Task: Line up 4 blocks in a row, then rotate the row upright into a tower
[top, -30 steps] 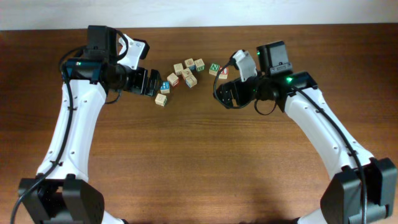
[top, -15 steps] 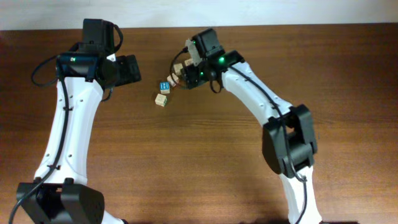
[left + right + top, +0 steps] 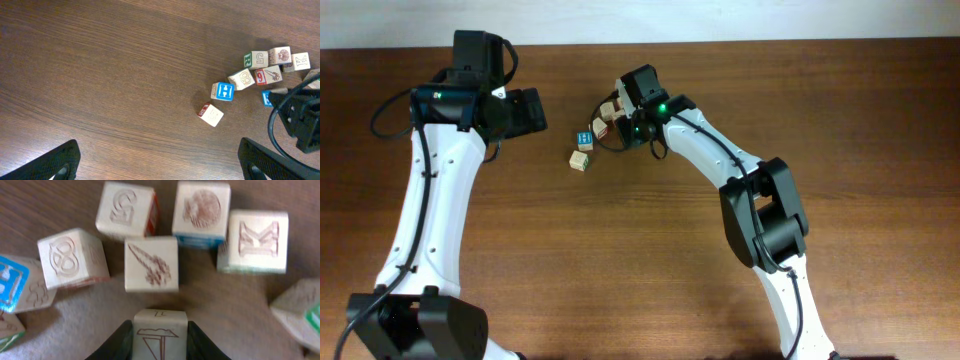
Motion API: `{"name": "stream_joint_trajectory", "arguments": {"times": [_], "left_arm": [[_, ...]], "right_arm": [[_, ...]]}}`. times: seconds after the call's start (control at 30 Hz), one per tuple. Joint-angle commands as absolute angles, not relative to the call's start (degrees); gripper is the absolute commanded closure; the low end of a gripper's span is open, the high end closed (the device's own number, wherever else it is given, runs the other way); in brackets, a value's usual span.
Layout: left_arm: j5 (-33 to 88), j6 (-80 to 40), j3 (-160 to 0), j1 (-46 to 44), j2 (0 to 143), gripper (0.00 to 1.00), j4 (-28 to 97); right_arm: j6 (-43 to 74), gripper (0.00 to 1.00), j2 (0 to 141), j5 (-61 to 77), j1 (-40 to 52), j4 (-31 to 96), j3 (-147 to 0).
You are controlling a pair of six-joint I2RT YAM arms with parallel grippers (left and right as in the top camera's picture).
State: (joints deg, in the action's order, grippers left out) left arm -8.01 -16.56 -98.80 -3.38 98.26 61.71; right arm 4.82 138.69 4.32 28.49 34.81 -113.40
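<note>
The brown wooden worktop [image 3: 650, 250] carries a loose cluster of pale alphabet blocks [image 3: 610, 112] towards its far edge. The left arm [image 3: 435, 200] stands off to the left. Its left gripper [image 3: 159, 150] hangs over bare wood with the fingers wide apart. A second ago it was high up near the blue H block [image 3: 222, 91] and has since drawn back. The right arm [image 3: 720, 160], then to the right of the cluster, now reaches across into it. The right gripper [image 3: 160, 327] has narrowed from wide open and presses both sides of a carved block [image 3: 160, 335] showing a post-like figure. Just beyond lie more cubes, the readable ones a 5 block [image 3: 125, 207] and a K block [image 3: 257, 240]. The blue H block sits at the cluster's left edge. The tan block [image 3: 210, 114] lies just beside it, nearer the robot. Both are where they were before.
</note>
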Motion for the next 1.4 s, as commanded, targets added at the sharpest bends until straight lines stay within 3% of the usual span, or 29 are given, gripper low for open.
{"name": "stream_joint_trajectory", "arguments": {"times": [0.0, 0.17, 0.27, 0.43, 0.6, 0.73, 0.87, 0.97, 1.1, 1.27, 1.37], "left_arm": [[-8.8, -17.3, -99.9, -3.3, 98.6, 0.01, 61.8], [-8.8, -17.3, -99.9, -3.3, 98.6, 0.01, 61.8], [-8.8, -17.3, -99.9, -3.3, 98.6, 0.01, 61.8], [-8.8, -17.3, -99.9, -3.3, 98.6, 0.01, 61.8], [-8.8, -17.3, -99.9, -3.3, 98.6, 0.01, 61.8], [-8.8, -17.3, -99.9, -3.3, 98.6, 0.01, 61.8], [-8.8, -17.3, -99.9, -3.3, 98.6, 0.01, 61.8], [-8.8, -17.3, -99.9, -3.3, 98.6, 0.01, 61.8], [-8.8, -17.3, -99.9, -3.3, 98.6, 0.01, 61.8], [-8.8, -17.3, -99.9, -3.3, 98.6, 0.01, 61.8], [-8.8, -17.3, -99.9, -3.3, 98.6, 0.01, 61.8]], "right_arm": [[14.9, 0.68, 135.1, 3.8, 28.8, 43.9, -113.6], [21.8, 0.68, 134.3, 3.8, 28.9, 63.8, -113.6], [23.1, 0.67, 134.4, 3.8, 28.9, 68.4, -113.5], [24.5, 0.48, 134.3, 5.3, 28.8, 69.0, -118.5], [30.1, 0.44, 135.4, 9.9, 31.7, 51.6, -125.5], [36.1, 0.40, 140.7, -1.4, 38.3, 35.9, -125.5], [35.8, 0.39, 144.1, -5.1, 39.4, 33.6, -125.5], [32.8, 0.39, 145.4, -2.8, 39.6, 32.1, -125.4], [31.7, 0.57, 146.0, -3.1, 39.8, 32.6, -125.0], [31.7, 0.59, 146.8, -3.7, 39.8, 33.7, -125.0], [31.7, 0.75, 145.1, -3.3, 39.7, 38.9, -125.2]]}}
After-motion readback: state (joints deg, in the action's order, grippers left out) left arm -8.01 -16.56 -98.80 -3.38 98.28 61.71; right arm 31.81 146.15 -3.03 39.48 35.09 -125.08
